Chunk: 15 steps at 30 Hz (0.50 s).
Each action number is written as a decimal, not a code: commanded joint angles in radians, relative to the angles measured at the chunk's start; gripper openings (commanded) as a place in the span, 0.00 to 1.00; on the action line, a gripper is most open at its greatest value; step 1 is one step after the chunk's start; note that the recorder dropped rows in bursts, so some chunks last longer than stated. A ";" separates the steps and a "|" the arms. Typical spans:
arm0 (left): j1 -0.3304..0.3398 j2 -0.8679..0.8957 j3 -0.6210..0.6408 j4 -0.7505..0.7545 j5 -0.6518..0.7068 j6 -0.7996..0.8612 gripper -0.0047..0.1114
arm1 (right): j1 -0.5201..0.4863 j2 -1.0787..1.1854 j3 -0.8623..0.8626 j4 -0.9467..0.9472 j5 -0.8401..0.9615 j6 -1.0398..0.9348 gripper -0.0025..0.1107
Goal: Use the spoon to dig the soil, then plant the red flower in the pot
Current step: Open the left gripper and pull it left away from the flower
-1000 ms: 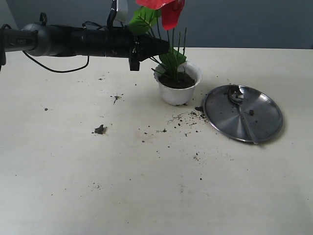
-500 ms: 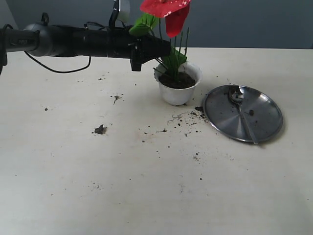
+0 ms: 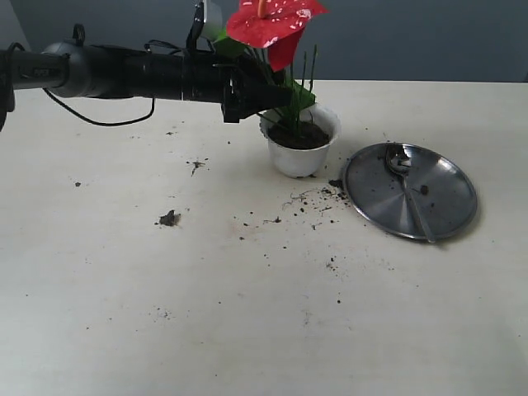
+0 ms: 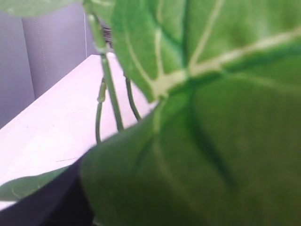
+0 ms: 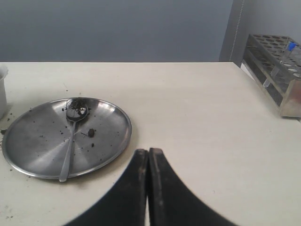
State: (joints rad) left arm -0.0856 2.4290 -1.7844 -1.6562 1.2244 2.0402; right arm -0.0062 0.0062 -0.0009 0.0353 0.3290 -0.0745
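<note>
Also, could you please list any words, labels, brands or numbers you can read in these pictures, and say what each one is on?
There is no readable text in any view.
The left arm is plain black, with no legible marking.
The steel plate, spoon and pot carry no lettering.
The rack at the table's edge shows no label that can be made out.

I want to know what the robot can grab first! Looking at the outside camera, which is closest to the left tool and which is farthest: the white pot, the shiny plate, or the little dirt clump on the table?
From the left tool:
1. The white pot, just below and right of it.
2. The dirt clump, lower left on the table.
3. The shiny plate, far right.
</note>
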 commanded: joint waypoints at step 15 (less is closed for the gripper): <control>0.005 -0.044 -0.001 0.011 -0.003 -0.024 0.60 | -0.004 -0.006 0.001 -0.004 -0.010 -0.001 0.02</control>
State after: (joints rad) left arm -0.0856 2.3984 -1.7844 -1.6383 1.2145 2.0232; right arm -0.0062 0.0062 -0.0009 0.0353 0.3290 -0.0745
